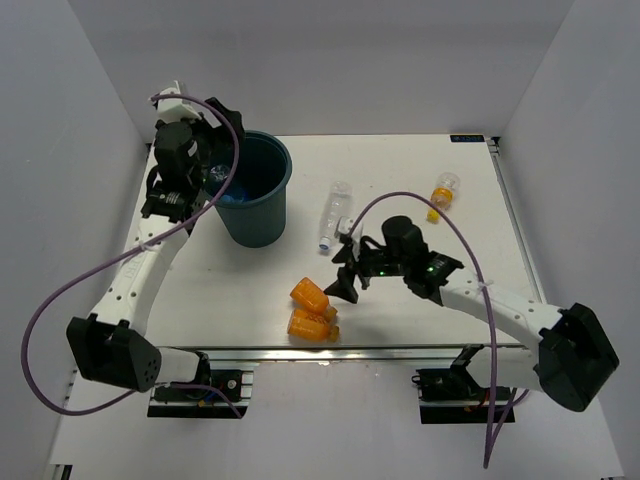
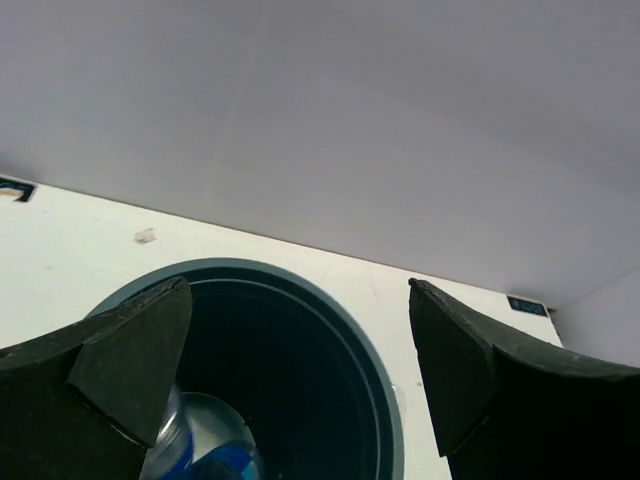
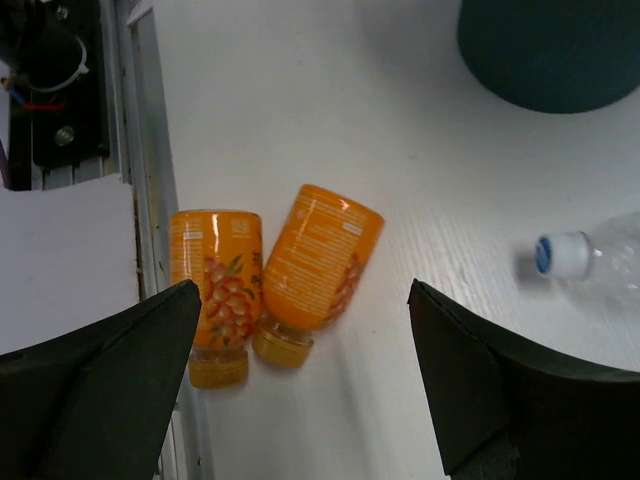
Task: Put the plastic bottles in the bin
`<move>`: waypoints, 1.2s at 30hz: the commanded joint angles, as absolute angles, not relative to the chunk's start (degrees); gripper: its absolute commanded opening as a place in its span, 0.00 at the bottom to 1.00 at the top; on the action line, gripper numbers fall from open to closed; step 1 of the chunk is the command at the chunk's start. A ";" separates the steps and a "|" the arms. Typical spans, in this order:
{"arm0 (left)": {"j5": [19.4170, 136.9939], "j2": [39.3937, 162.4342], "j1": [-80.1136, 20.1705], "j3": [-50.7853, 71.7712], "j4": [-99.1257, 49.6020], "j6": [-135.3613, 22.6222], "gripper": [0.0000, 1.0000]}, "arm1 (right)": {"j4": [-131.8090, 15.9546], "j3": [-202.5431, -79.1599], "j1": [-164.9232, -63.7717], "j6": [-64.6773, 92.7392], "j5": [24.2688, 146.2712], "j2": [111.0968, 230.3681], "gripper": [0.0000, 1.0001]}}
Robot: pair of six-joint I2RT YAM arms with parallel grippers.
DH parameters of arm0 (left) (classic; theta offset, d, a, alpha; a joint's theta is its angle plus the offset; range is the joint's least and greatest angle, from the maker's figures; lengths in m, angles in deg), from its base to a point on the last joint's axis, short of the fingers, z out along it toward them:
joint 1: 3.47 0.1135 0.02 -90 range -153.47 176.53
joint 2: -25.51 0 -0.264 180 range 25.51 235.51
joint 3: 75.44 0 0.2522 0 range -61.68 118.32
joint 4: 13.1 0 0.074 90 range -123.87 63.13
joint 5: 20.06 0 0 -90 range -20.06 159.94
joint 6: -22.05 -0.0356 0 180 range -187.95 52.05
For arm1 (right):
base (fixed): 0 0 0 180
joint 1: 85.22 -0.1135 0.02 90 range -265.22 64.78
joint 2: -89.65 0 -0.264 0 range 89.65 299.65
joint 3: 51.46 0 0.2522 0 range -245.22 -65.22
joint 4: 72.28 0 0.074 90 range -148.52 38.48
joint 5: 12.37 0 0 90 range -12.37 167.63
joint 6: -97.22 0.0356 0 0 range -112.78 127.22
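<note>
Well, white walls (image 1: 320,60) box in the white desk (image 1: 400,165). My left end effector (image 2: 300,340) gapes empty over the bin (image 2: 372,350); its wrist view shows a blue-labelled bottle (image 2: 205,440) below, inside. My right end effector (image 3: 302,300), wide and empty, hangs over two orange bottles (image 3: 216,285) (image 3: 322,258) beside the desk's near edge; a clear bottle (image 1: 336,212) lies beyond.

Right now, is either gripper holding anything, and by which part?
Nothing is held. The left gripper is open over the dark teal round plastic bin; the right gripper, open, faces two orange plastic bottles.
</note>
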State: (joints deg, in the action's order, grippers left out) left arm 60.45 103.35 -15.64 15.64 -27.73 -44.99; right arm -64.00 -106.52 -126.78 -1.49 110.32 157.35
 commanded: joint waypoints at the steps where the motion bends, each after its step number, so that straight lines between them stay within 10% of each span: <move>1: 52.93 97.85 -15.60 12.25 -30.36 -44.75 0.98 | -61.86 -110.39 -132.83 -5.44 104.80 160.83 0.89; 12: 34.79 76.15 -15.69 -4.27 -48.22 -27.79 0.98 | -64.49 -116.98 -139.36 -3.42 93.46 175.07 0.89; 27: 37.25 81.76 -15.69 -5.34 -48.66 -28.05 0.98 | -64.41 -118.57 -141.12 3.70 81.51 183.43 0.89; 36: 36.81 79.74 -15.69 -6.04 -48.22 -28.22 0.98 | -61.77 -122.43 -141.12 6.07 80.97 185.54 0.66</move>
State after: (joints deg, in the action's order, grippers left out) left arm 36.75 81.49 -15.64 -5.82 -48.73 -28.25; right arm -61.44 -120.09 -140.81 4.41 82.10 185.68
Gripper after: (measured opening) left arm 0.983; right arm 0.713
